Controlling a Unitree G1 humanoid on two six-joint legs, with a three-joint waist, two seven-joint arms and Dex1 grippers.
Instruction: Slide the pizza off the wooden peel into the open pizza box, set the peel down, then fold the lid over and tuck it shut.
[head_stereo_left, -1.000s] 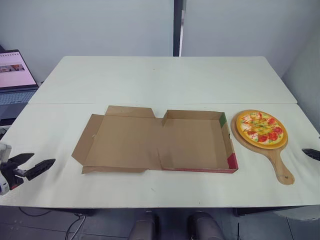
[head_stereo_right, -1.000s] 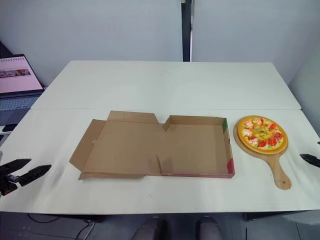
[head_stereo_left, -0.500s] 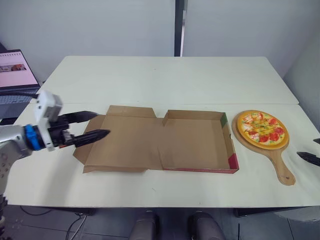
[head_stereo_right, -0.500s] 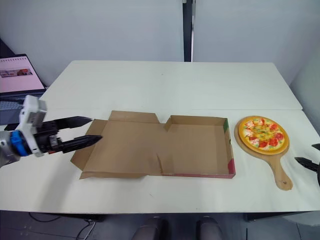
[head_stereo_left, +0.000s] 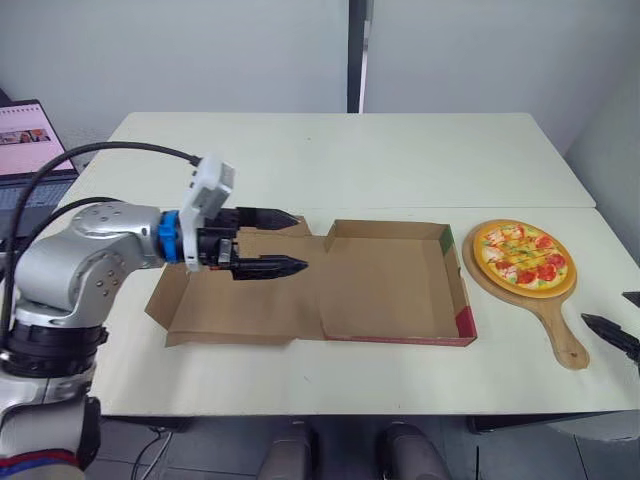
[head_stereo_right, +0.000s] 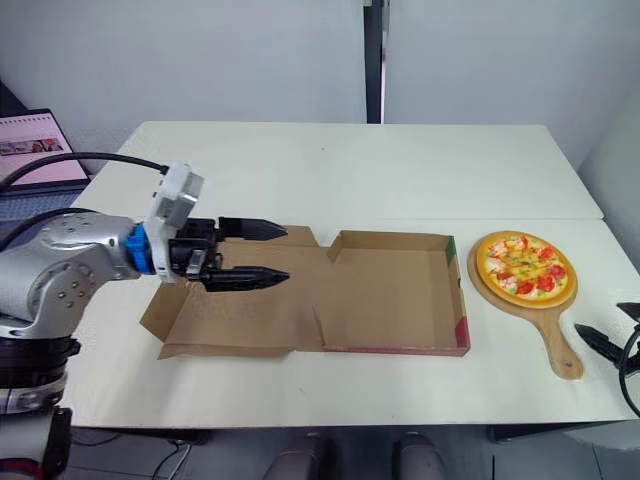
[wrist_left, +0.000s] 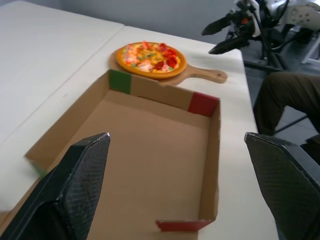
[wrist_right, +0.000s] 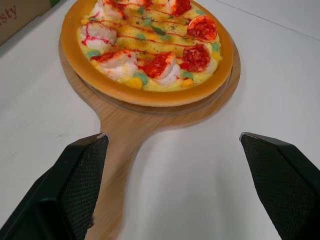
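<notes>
on the white table (head_stereo_left: 330, 150) lies a flat brown cardboard pizza box (head_stereo_left: 390, 285), open, its lid (head_stereo_left: 240, 295) spread out on the left side; just beside the box on the right sits a round pizza (head_stereo_left: 523, 257) with red and green bits, on a smooth wooden peel (head_stereo_left: 560, 335) with a thin handle; the left gripper (head_stereo_left: 301, 241) hangs over the lid near the fold, black fingers wide apart, holding nothing; the right gripper (wrist_right: 172, 136) is wide apart too, by the peel's handle; i cannot tell if one finger touches it; a laptop (head_stereo_left: 25, 150) is cut off at the far left.
</notes>
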